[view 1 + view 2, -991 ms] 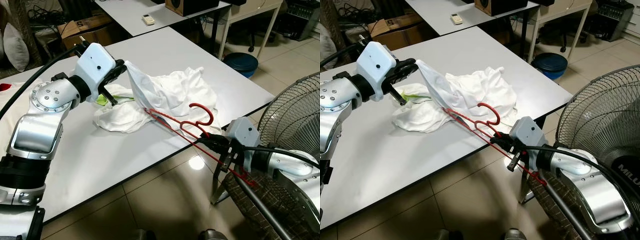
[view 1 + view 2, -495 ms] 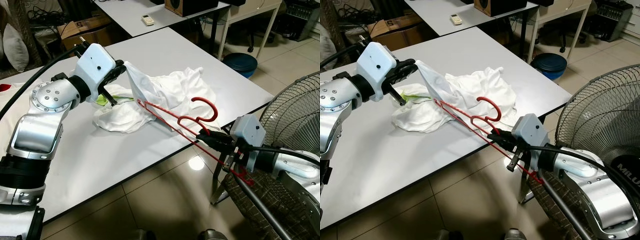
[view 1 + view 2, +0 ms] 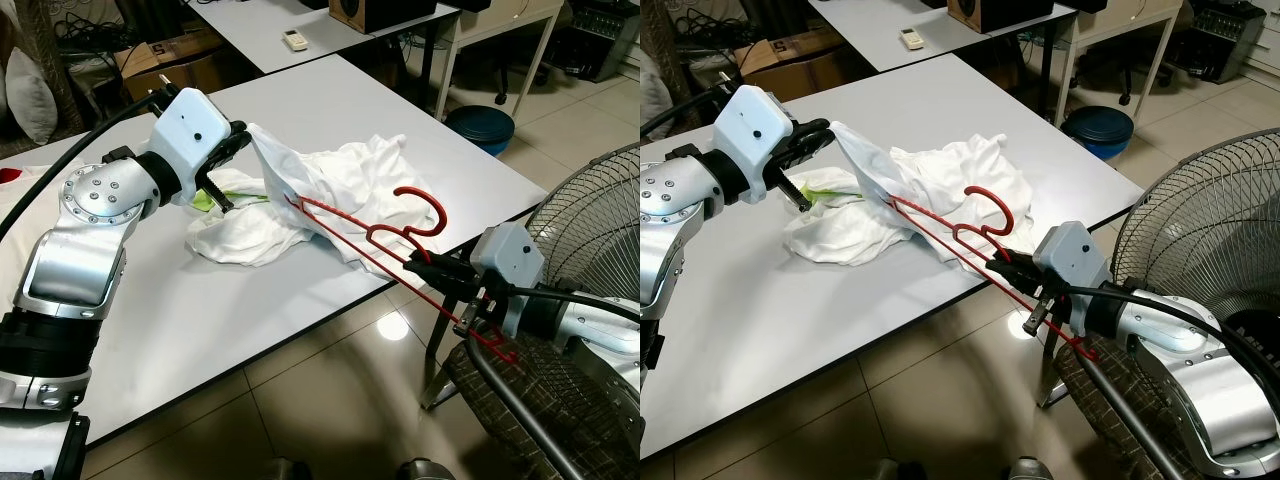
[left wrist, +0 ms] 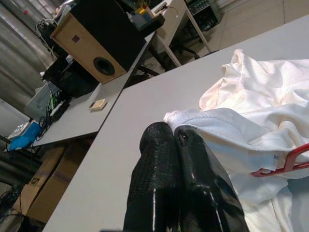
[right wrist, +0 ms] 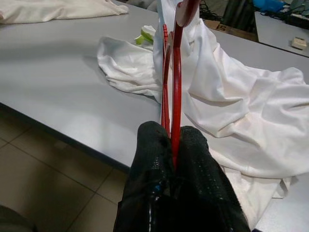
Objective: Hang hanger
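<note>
A white shirt (image 3: 340, 190) lies crumpled on the grey table (image 3: 400, 110), near the table's front edge. The left gripper (image 3: 238, 140) is above the table at the shirt's left end, its fingers (image 4: 166, 169) pinched together on a fold of the cloth, which it lifts into a raised peak. A bit of yellow-green (image 3: 205, 200) shows under the shirt just below that gripper.

The red hanger (image 3: 370, 235) has one end tucked into the lifted cloth, and runs from there across the shirt and out past the table's front edge. Its hook (image 3: 420, 205) curves up over the shirt's right part, near the table edge. The right gripper (image 3: 425, 268) is off the table, just beyond the front edge, fingers (image 5: 154, 159) closed tight on the hanger's wires; the far end of the hanger sticks out behind the gripper, over the floor (image 3: 300, 390).

A standing fan (image 3: 600, 230) is to the right of the table, behind the right arm. A blue bin (image 3: 482, 125) sits on the floor past the table's right corner. On a second table (image 3: 260, 30) behind lie a remote (image 3: 297, 39) and a speaker (image 4: 96, 43).
</note>
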